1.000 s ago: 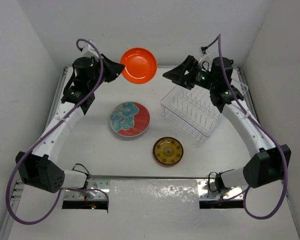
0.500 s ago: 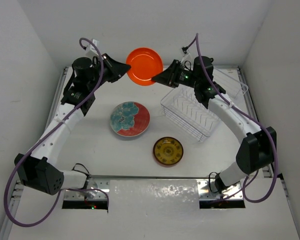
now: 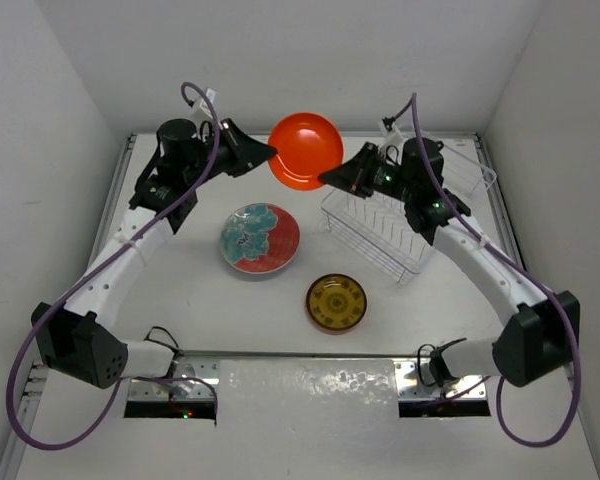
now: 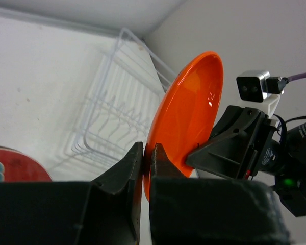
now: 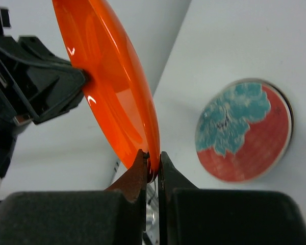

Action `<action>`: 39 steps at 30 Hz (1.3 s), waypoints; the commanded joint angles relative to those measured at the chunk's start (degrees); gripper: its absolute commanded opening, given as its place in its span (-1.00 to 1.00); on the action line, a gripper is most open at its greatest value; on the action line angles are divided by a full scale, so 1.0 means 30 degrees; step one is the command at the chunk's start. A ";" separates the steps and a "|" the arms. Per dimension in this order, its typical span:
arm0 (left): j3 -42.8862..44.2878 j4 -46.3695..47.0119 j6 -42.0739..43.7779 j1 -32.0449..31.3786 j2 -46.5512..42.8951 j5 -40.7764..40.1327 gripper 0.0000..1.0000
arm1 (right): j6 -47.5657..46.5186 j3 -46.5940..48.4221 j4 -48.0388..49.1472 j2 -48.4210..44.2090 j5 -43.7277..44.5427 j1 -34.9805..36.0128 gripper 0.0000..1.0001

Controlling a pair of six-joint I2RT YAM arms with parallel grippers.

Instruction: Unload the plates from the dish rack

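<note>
Orange is the colour of the one plate being handled: the orange plate (image 3: 306, 150) is held in the air at the far side of the cell, clear of the surface (image 3: 180, 290), and is gripped from both sides at once. Its left rim is pinched by the left fingers (image 4: 141, 153), which are closed down to the thickness of the rim with only the orange edge between them. Its right, lower rim is pinched in the same way by the right fingers (image 5: 143, 162), whose tips are pressed onto the edge from either side. In both wrist views the plate is seen almost edge-on and steeply tilted, and in each the other arm's fingers are seen clamped on the opposite rim. From the top view the hollow face of the plate is turned towards the camera.

The dish rack (image 3: 380, 225) is set on the surface at the right, just below and to the right of the raised plate. The red plate with the teal-and-white pattern (image 3: 260, 238) is laid flat on the surface left of the rack, apart from it. The amber-yellow plate (image 3: 336, 301) is laid flat nearer the arm bases, near the rack's near corner and separate from the red one.
</note>
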 commanded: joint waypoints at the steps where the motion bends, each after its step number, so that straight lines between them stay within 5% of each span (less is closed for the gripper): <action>1: 0.0619 0.2658 -0.0710 0.0538 -0.0691 -0.1102 -1.00 | -0.3213 -0.2587 -0.7254 -0.1807 0.0083 -0.0282 -1.00; 3: 0.0619 0.2658 -0.0710 0.0596 -0.0662 -0.1102 -1.00 | -0.3974 -0.4220 -0.9977 -0.3271 0.0289 -0.0253 -1.00; 11: 0.0619 0.2658 -0.0710 0.0655 -0.2621 -0.1102 -1.00 | -0.3278 -0.9530 -1.2104 -0.8780 0.2393 -0.0369 -1.00; 12: -0.1005 -0.9089 0.4279 0.0655 -0.2799 -0.1102 -1.00 | -0.2636 -1.0202 -1.1870 -0.9335 0.2921 -0.0398 -1.00; 13: -0.1573 -0.8510 0.4357 0.0655 -0.3149 -0.8469 0.98 | -0.2282 -1.0528 -1.1404 -0.9515 0.3361 -0.0457 -1.00; 17: -0.3509 -0.6252 0.3978 0.0655 -0.3620 -0.5412 1.00 | -0.0290 -1.0884 -1.0111 -0.9780 0.6077 -0.0458 -1.00; 20: -0.4010 -0.5663 0.3597 0.0655 -0.4088 -0.6518 1.00 | 0.0329 -1.0298 -0.9994 -0.9489 0.7407 -0.0545 -1.00; 26: -0.1142 -0.9557 0.2893 0.0801 -0.3182 -1.3052 1.00 | -0.1603 -0.8626 -1.2364 -0.8021 0.5565 -0.0545 -1.00; 31: -0.0583 -0.9236 0.3830 0.0948 -0.3738 -1.2880 1.00 | -0.2747 -0.9064 -1.3537 -0.7320 0.1881 -0.0429 -1.00; 39: 0.0442 -0.9794 0.5001 0.1153 -0.3270 -1.1652 1.00 | -0.6701 -1.0178 -1.6204 -0.6733 0.0054 -0.0340 -0.94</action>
